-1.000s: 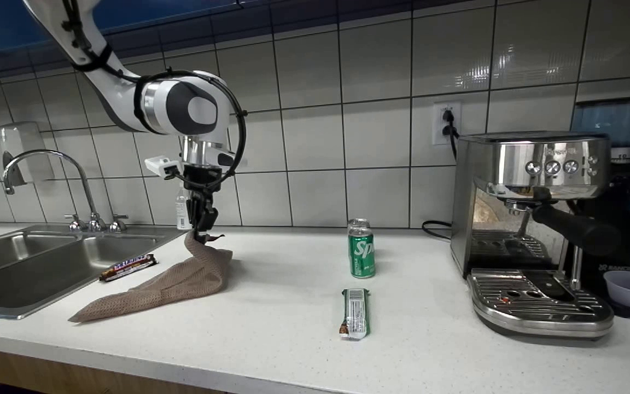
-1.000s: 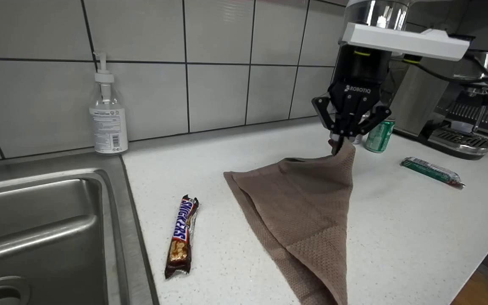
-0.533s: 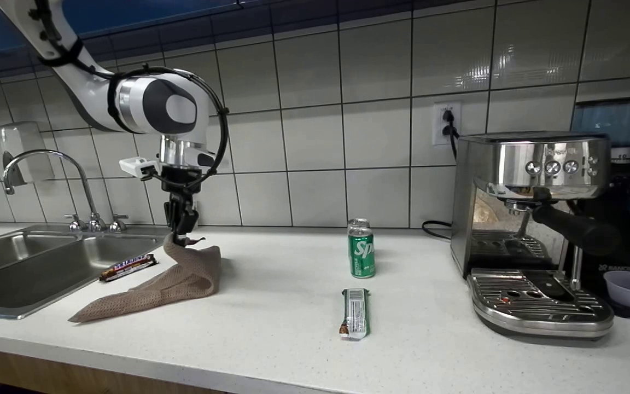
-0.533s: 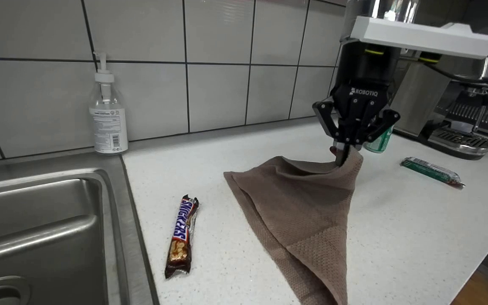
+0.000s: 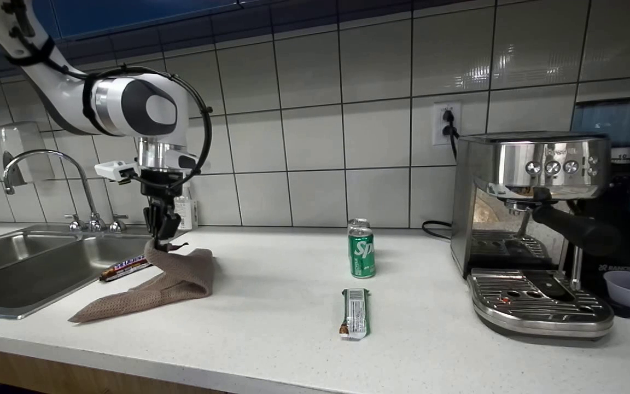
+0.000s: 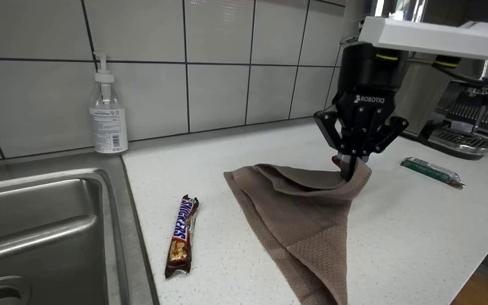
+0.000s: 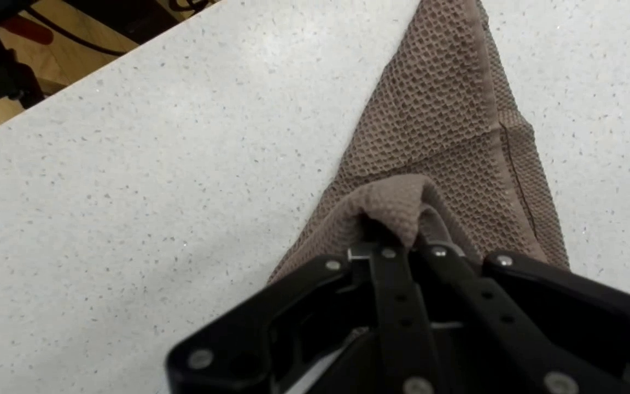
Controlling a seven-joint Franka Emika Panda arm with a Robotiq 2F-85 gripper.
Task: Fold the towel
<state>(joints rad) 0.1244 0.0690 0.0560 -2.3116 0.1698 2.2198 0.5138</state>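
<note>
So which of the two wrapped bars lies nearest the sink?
The Snickers bar, in the brown-and-blue wrapper; the green-and-white bar lies well away from it, near the green can.

Your towel (image 6: 295,212) is plain brown-taupe and soft, with a honeycomb weave and a hemmed edge, visible to you in the wrist view. You find it partly doubled: layers overlap along one side, their edges out of line. You have one end pinched and raised off the surface (image 5: 293,339), the cloth curled over at the top and slack in a loose fold below. The opposite end tapers to a point and lies near the surface's front edge.
</note>
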